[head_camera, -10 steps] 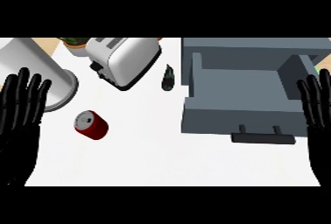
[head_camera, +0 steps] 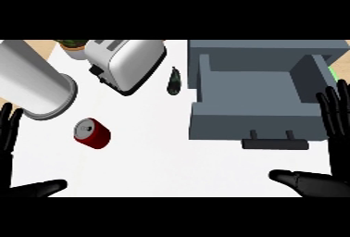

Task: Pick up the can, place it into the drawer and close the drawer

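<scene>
Both hands have dropped lower and spread wider in frame: left hand (head_camera: 9,134) at left edge, right hand (head_camera: 335,120) at right edge, fingers straight, holding nothing. Can (head_camera: 91,133) untouched on the surface, left of centre; drawer (head_camera: 254,121) open at right. Pick-up not yet begun.

The white tabletop (head_camera: 171,162) carries several things. A red can (head_camera: 92,133) stands upright at the left. Beyond it, at the far left, stands a large grey cylinder (head_camera: 31,81), and next to that a silver toaster (head_camera: 126,62) set at an angle. A small dark bottle (head_camera: 175,81) sits between the toaster and a grey drawer (head_camera: 256,99), which stands open at the right with its dark handle (head_camera: 275,142) toward the near edge. A potted plant (head_camera: 71,46) shows at the far edge behind the toaster.
</scene>
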You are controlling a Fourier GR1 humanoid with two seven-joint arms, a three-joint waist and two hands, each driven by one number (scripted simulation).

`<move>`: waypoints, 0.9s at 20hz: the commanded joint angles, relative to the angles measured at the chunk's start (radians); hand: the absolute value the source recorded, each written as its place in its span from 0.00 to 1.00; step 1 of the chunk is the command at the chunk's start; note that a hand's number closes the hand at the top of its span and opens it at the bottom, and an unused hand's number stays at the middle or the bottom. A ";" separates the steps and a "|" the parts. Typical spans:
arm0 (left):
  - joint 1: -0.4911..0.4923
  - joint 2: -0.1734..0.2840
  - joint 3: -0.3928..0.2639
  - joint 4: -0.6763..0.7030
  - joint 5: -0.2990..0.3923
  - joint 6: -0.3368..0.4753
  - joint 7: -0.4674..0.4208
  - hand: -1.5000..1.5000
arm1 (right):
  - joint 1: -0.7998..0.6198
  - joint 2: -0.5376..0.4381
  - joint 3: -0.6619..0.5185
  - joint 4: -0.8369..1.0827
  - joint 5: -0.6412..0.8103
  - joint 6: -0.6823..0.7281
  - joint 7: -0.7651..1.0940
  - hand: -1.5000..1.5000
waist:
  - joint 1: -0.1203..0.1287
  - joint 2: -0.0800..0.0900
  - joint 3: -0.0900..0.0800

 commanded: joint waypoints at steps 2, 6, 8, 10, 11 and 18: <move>-0.018 0.020 0.073 -0.010 0.024 0.072 0.198 0.00 | 0.018 0.018 0.020 0.023 0.021 -0.027 0.095 0.00 | -0.007 0.000 0.000; 0.021 0.050 0.131 -0.113 0.092 0.043 0.294 0.00 | 0.055 -0.006 -0.040 -0.022 -0.024 -0.002 0.106 0.00 | -0.008 -0.001 0.000; 0.010 0.045 0.142 -0.117 0.094 0.039 0.290 0.00 | 0.051 0.030 -0.017 0.039 0.005 -0.017 0.054 0.00 | -0.008 -0.001 0.000; 0.042 -0.035 0.055 -0.099 0.024 0.048 0.224 0.00 | -0.049 -0.005 -0.049 0.046 -0.012 -0.022 0.139 0.00 | -0.007 0.000 0.000; -0.066 0.054 0.133 -0.057 0.065 0.046 0.294 0.00 | 0.006 0.033 -0.006 0.007 0.035 -0.042 0.101 0.00 | -0.010 0.000 0.000; -0.028 -0.022 0.063 0.056 -0.002 0.031 0.206 0.00 | 0.085 0.038 -0.047 0.044 -0.006 0.017 0.005 0.00 | -0.010 0.000 0.000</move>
